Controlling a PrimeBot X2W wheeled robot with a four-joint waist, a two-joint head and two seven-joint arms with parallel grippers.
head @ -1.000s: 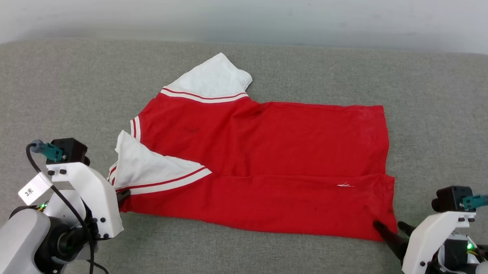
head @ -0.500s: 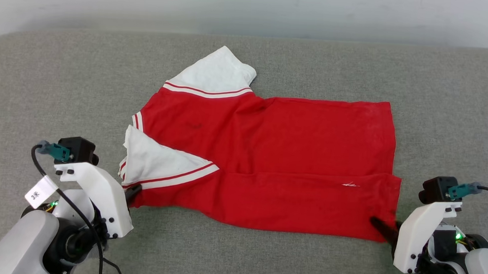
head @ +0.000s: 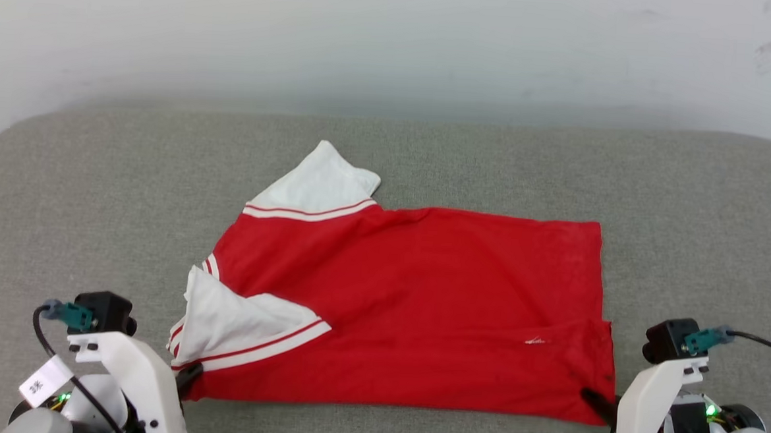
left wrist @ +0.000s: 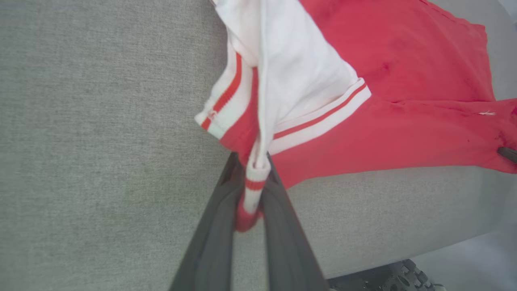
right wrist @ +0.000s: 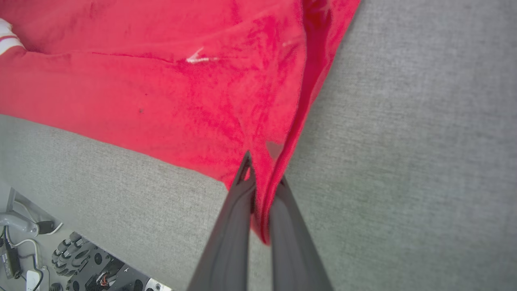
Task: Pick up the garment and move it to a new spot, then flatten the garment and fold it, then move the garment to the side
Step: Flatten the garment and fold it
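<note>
- right dark two-finger pincer point(right wrist: 261, 173) has just clamped shut on the lower-right hem corner of the red jersey shirt with white striped sleeves point(head: 421, 297).
- left dark pincer point(left wrist: 250, 161) grips striped trim, lower left.
- shirt lies mid-frame on the grey woven cushion point(head: 96, 195); you hold both near corners, likely ready to lift.

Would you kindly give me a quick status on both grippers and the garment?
Left gripper shut on garment at striped trim. Right gripper shut on its near hem corner. Garment spread on grey cushion. Nothing in the way.
</note>
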